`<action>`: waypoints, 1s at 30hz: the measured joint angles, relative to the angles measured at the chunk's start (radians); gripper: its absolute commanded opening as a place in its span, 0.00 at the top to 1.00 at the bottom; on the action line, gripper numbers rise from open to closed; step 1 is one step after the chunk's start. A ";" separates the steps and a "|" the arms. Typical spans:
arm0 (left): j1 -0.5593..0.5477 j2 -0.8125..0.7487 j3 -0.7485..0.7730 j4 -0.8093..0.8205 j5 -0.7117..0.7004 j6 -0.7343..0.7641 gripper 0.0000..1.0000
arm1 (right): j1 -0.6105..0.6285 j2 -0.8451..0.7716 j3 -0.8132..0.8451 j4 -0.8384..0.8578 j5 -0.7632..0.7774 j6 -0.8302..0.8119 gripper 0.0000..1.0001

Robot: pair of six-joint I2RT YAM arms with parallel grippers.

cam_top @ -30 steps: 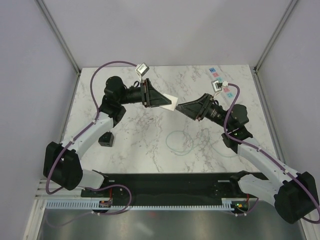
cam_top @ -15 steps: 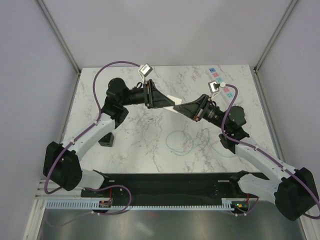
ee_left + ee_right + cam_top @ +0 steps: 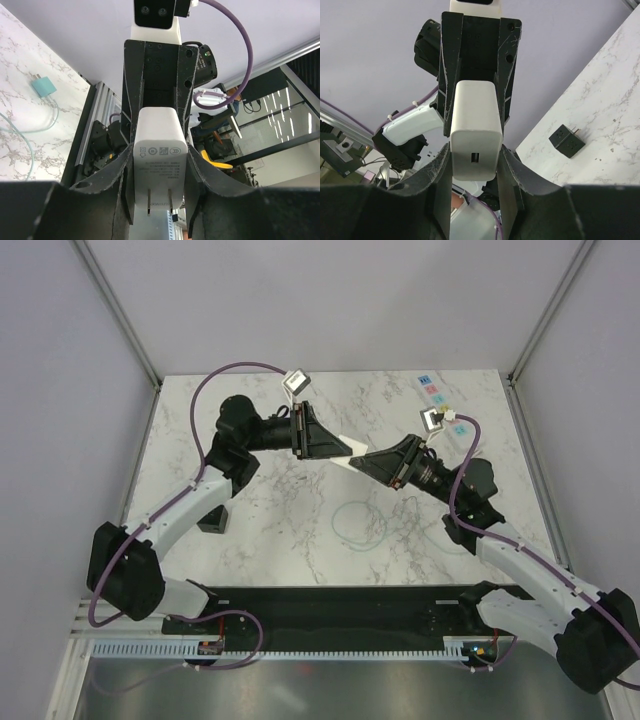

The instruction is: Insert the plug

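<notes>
The plug [image 3: 212,518], a small black cube, lies on the marble table at the left, by my left arm; the right wrist view shows the plug [image 3: 566,140] resting untouched. Over the middle of the table both grippers meet tip to tip on a white charger block [image 3: 347,464]. My left gripper [image 3: 161,165] is shut on the charger's [image 3: 160,160] pronged end. My right gripper [image 3: 475,155] is shut on the charger's [image 3: 474,130] end with the port. In the top view the left gripper [image 3: 352,451] and right gripper [image 3: 358,462] touch.
A pale-green cable [image 3: 360,525] lies coiled on the table below the grippers; its green connector [image 3: 44,87] shows in the left wrist view. A white strip with coloured squares [image 3: 436,393] lies at the back right, partly behind the right wrist.
My right gripper has closed its jaws on the charger's free end. The left gripper has shifted slightly right, still holding the charger.
</notes>
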 measured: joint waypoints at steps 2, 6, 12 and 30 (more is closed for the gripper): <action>0.000 0.005 0.000 0.000 0.005 0.001 0.98 | 0.001 -0.005 0.000 -0.014 0.000 -0.001 0.71; -0.003 0.010 0.000 -0.003 0.010 -0.002 0.98 | 0.001 -0.006 0.000 -0.026 -0.002 -0.006 0.51; -0.004 0.010 -0.001 0.006 0.010 -0.021 0.98 | 0.003 -0.005 0.000 -0.019 -0.013 -0.013 0.50; -0.004 0.010 -0.041 0.124 0.000 -0.073 0.98 | 0.004 0.029 -0.005 0.068 -0.030 0.037 0.63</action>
